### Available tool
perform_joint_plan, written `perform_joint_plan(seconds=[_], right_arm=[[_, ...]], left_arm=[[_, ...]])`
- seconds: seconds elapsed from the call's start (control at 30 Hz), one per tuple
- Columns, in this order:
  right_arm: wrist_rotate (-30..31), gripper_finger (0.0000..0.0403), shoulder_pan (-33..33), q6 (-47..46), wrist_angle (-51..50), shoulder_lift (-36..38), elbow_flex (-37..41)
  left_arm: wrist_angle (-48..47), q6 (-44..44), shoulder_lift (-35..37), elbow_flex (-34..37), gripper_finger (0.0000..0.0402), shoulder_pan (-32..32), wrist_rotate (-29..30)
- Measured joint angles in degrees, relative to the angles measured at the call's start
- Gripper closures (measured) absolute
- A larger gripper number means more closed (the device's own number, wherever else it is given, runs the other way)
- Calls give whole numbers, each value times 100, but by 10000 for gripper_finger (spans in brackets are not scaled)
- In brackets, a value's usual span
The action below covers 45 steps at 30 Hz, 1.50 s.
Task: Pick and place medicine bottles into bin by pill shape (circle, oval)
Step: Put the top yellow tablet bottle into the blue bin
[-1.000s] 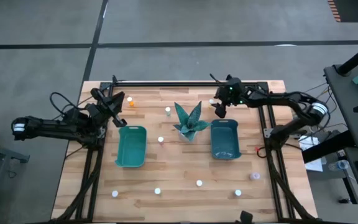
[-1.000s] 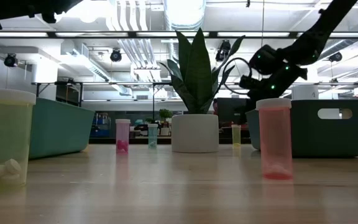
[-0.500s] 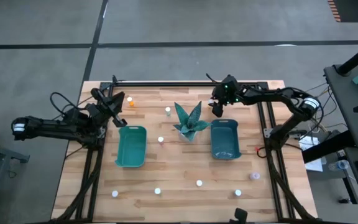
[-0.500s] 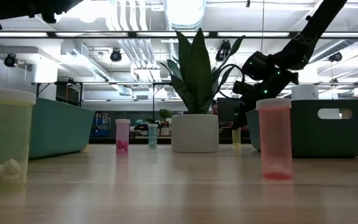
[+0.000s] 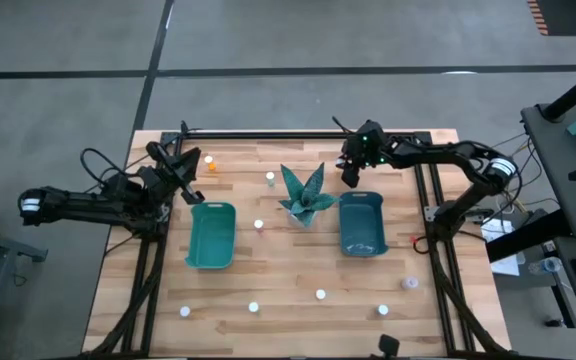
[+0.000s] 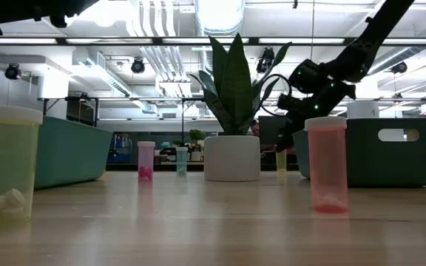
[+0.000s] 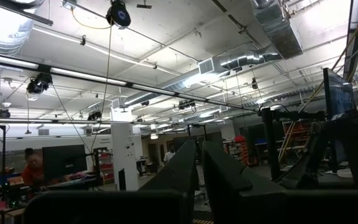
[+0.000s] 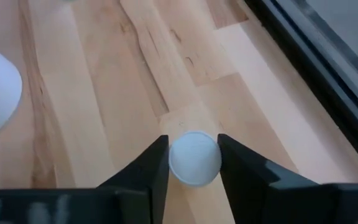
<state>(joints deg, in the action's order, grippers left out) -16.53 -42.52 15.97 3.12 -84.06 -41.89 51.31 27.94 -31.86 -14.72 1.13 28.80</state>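
Nearest, a row of bottles [image 5: 253, 307] stands spaced out along the table's [image 5: 288, 270] front edge. Mid-table, one small bottle [image 5: 259, 225] sits between the left bin [image 5: 211, 235] and the right bin [image 5: 362, 223]. The left gripper [image 7: 199, 144] hangs clenched and empty by the left bin's back corner. The plant [image 5: 305, 197] stands between the bins. Just behind the right bin and close beside the plant, the right gripper [image 5: 349, 175] is down near the back edge. Its fingers [image 8: 154, 168] grasp a white-capped bottle [image 8: 194, 160] that stands on the wood. Two more bottles [image 5: 270, 178] stand farther left along the back edge.
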Motion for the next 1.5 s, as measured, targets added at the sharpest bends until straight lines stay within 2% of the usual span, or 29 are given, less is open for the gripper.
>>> perform_joint_plan(seconds=[0.2, 0.43, 0.57, 0.83, 1.0, 1.2, 1.5], right_arm=[[6, 286, 1, -143, -484, 699, -159], [20, 290, 205, -682, -1501, 2037, -232], [174, 289, 653, -1137, -1959, 2794, -232], [1173, 290, 1901, -1971, -2859, 3779, -232], [1394, 291, 2459, -2551, -3334, 4066, -224], [1767, 290, 3082, -2899, -3590, 4041, -175], [2179, 290, 3673, -3420, -3402, 3974, 387]], left_arm=[[13, -2, 0, 0, 388, 0, 0], [18, -2, 0, 0, 388, 0, 0], [22, -2, 0, 0, 388, 0, 0], [22, -17, 0, 0, 388, 0, 0], [22, -22, 0, 0, 388, 0, 0], [20, -31, 0, 0, 388, 0, 0], [11, -31, 0, 0, 388, 0, 0]])
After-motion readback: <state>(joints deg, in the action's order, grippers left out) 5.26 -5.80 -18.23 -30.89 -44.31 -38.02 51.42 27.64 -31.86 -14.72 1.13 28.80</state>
